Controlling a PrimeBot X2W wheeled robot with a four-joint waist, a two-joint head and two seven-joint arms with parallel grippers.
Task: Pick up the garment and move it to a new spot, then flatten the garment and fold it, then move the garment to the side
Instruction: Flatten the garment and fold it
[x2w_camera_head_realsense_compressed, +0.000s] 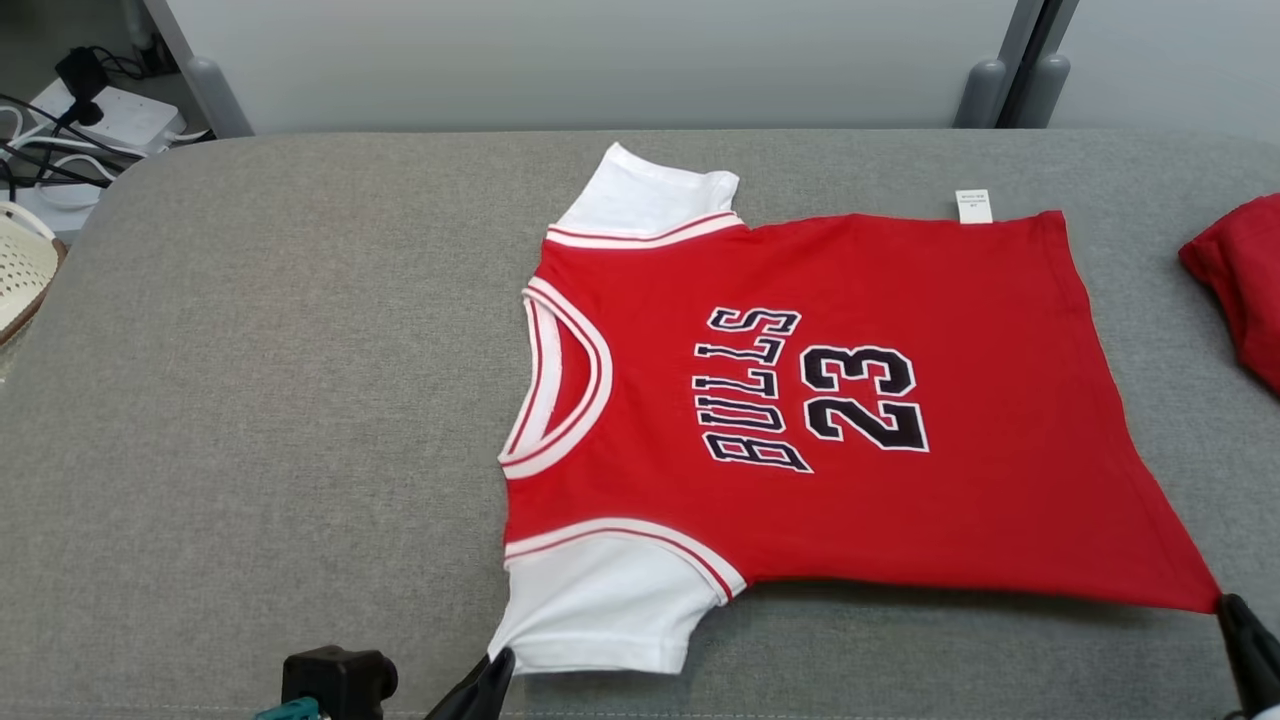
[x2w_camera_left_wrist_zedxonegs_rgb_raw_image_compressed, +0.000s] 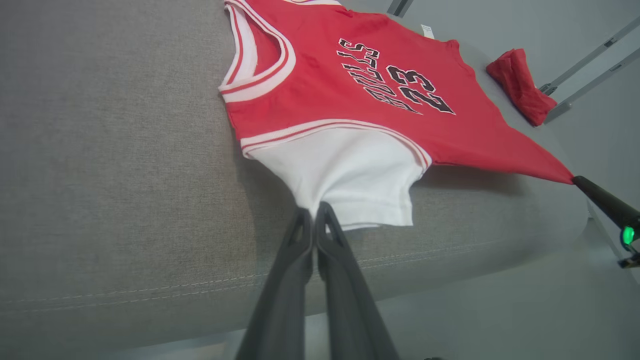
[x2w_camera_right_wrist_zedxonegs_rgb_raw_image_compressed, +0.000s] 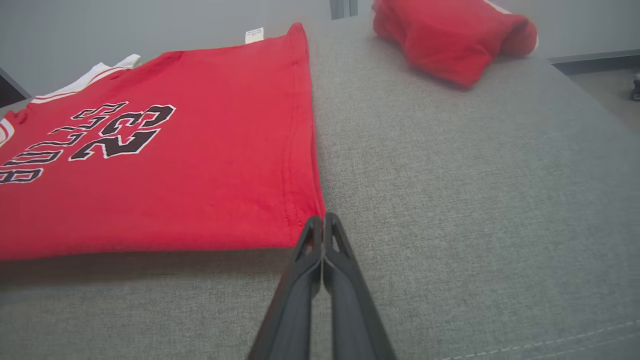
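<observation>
The garment (x2w_camera_head_realsense_compressed: 800, 400) is a red shirt with white sleeves and black "BULLS 23" lettering, spread flat on the grey padded table (x2w_camera_head_realsense_compressed: 250, 400), neck to the left. My left gripper (x2w_camera_head_realsense_compressed: 500, 660) is shut on the edge of the near white sleeve (x2w_camera_left_wrist_zedxonegs_rgb_raw_image_compressed: 350, 175), seen in the left wrist view at the gripper (x2w_camera_left_wrist_zedxonegs_rgb_raw_image_compressed: 314, 209). My right gripper (x2w_camera_head_realsense_compressed: 1228, 603) is shut on the near hem corner, which is pulled out to a point; the right wrist view has that gripper (x2w_camera_right_wrist_zedxonegs_rgb_raw_image_compressed: 322, 219) pinching the red hem corner (x2w_camera_right_wrist_zedxonegs_rgb_raw_image_compressed: 305, 210). The near edge is lifted slightly, casting a shadow.
A second, bunched red cloth (x2w_camera_head_realsense_compressed: 1240, 280) lies at the table's right edge. A woven basket (x2w_camera_head_realsense_compressed: 25, 270) and a power strip with cables (x2w_camera_head_realsense_compressed: 90, 120) sit off the left side. The table's front edge (x2w_camera_left_wrist_zedxonegs_rgb_raw_image_compressed: 200, 290) runs just below my grippers.
</observation>
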